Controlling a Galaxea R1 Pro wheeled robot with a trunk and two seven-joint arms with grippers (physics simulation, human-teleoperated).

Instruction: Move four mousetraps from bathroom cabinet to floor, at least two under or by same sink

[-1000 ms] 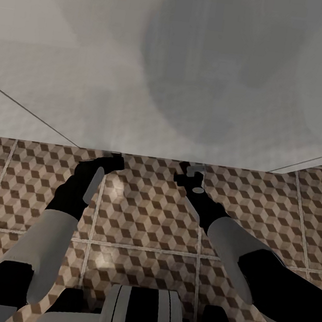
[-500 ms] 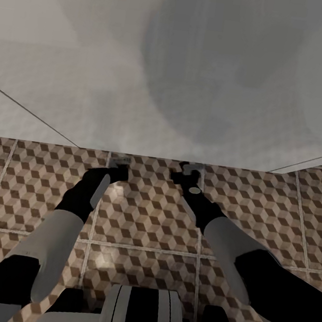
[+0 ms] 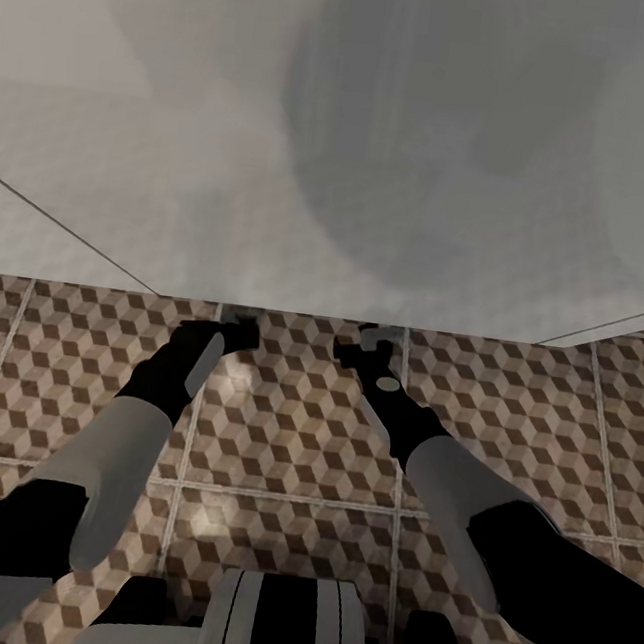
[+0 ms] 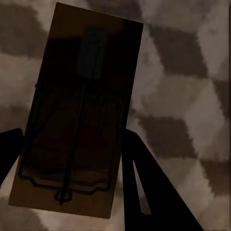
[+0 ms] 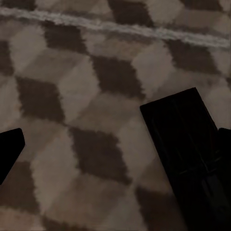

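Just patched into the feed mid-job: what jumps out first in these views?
The cube-patterned bathroom floor spreads under both arms, with a big pale, blurred white mass looming above it in the head view. Both grippers reach low toward its edge: the left gripper and the right gripper. In the left wrist view, a mousetrap lies in shadow between the fingers over the tiles; a dark flat board shows by the right fingers.

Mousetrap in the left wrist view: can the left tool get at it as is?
Likely yes: the mousetrap sits between the left tool's fingers, which look pressed to its long edges. Nothing covers it above the bathroom floor.
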